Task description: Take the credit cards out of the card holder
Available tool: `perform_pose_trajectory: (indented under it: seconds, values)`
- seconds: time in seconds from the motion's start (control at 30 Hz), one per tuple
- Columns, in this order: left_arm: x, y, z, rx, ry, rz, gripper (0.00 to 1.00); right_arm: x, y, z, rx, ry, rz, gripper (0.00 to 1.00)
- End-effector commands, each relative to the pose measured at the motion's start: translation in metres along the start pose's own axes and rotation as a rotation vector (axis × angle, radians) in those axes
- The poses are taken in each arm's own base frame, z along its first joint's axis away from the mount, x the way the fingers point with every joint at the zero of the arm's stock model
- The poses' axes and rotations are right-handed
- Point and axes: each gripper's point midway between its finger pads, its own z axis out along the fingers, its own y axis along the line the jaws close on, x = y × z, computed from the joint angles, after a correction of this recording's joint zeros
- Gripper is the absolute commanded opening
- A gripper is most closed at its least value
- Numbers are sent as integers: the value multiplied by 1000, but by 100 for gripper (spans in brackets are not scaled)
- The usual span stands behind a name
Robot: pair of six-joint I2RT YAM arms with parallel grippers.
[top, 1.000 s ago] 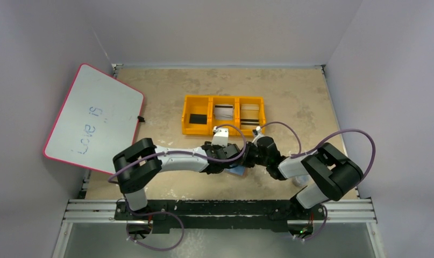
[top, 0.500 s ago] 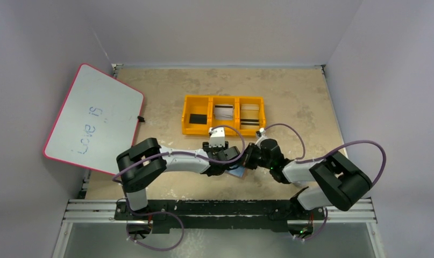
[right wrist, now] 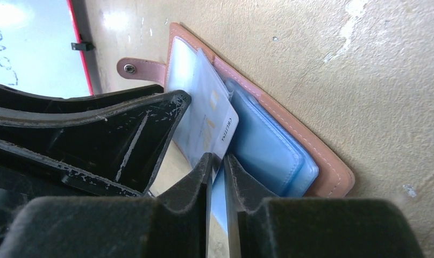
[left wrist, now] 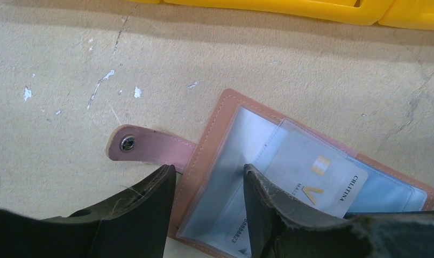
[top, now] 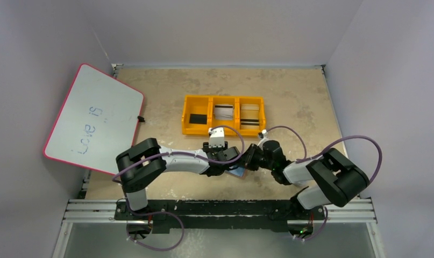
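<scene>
On table (left wrist: 69, 80), card holder (left wrist: 241, 140) lies open nr tray (top: 185, 115) front, card (left wrist: 317, 172) sticking out.

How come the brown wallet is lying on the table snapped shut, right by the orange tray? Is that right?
Not quite. The card holder does lie on the table by the orange tray, but it is open, not snapped shut. Its snap tab is undone and a credit card pokes out. The left wrist view shows it.

From above, the card holder (top: 237, 172) is mostly hidden beneath the arms; only a blue corner shows.
</scene>
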Motion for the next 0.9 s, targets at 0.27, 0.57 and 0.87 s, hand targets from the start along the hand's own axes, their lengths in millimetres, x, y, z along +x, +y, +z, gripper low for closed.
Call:
perform_pose_trajectory:
  seconds: [0.27,0.57,0.87]
  values:
    - [44,49,6,-123,140,152,47,16,-19,-7,32,27,58,6]
    - [42,50,6,-127,135,148,46,14,-23,-12,67,21,29,0]
    - [38,50,3,-122,126,140,45,8,-26,-19,126,11,-28,0]
